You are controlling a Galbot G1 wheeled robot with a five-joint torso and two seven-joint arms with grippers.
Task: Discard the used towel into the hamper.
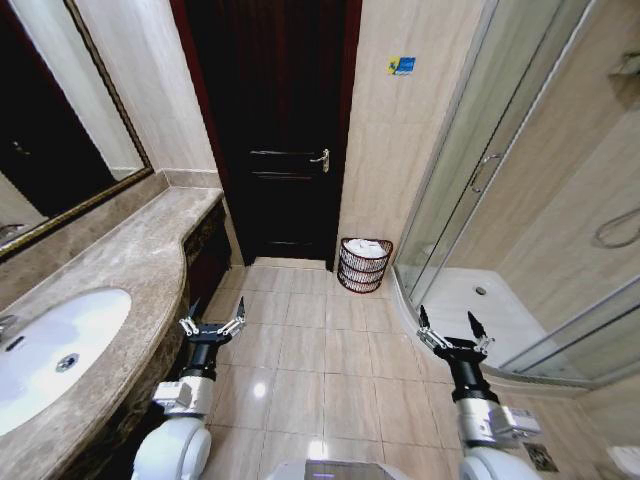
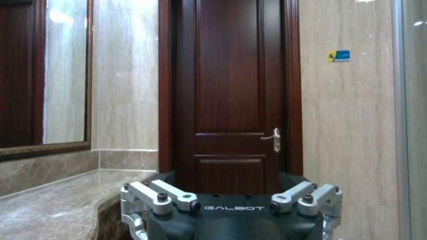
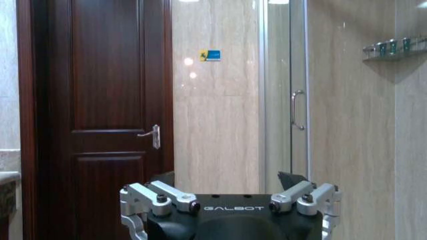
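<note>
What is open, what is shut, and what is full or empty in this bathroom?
Door: shut.
Hamper: upright on the floor by the wall, white cloth inside.
Shower door: looks open.
Sink: empty, no water.
Left gripper: open, holding nothing, above the floor.
Right gripper: open, holding nothing, above the floor.

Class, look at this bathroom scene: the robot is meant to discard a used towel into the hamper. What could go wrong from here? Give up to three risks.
1. The left hand and right hand are both open and empty, so no towel is held yet.
2. The hamper already holds white cloth heaped to its rim; another towel may spill out.
3. It stands far across the floor, wedged between the door and the shower enclosure, so the approach risks bumping the glass.
</note>
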